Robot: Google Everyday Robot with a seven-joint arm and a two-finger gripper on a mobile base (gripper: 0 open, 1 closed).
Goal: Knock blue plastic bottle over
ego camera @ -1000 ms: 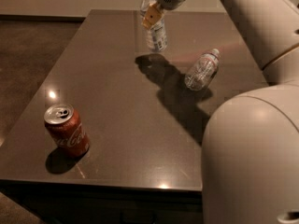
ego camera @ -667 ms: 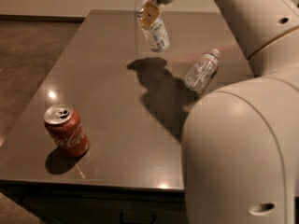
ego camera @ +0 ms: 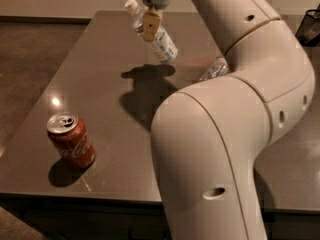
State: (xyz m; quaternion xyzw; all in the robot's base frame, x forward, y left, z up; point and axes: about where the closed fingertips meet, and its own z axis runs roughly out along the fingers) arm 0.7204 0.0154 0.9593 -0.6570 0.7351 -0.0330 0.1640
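Note:
The blue plastic bottle (ego camera: 161, 42), clear with a white cap and a pale blue-and-white label, is at the far middle of the dark table (ego camera: 100, 84). It leans steeply, cap toward the upper left and base low to the right, above its own shadow. My gripper (ego camera: 150, 23) comes down from the top edge and lies right against the bottle's upper part, in front of it. My white arm fills the right half of the camera view.
A red cola can (ego camera: 72, 140) stands upright near the table's front left corner. A small ribbed clear bottle (ego camera: 215, 68) lies on its side behind my arm, partly hidden. A dark object (ego camera: 310, 26) sits at the far right edge.
The blue bottle has gone from nearly upright to a steep tilt, cap swinging left. My gripper has moved left with it, and my arm now covers more of the right side.

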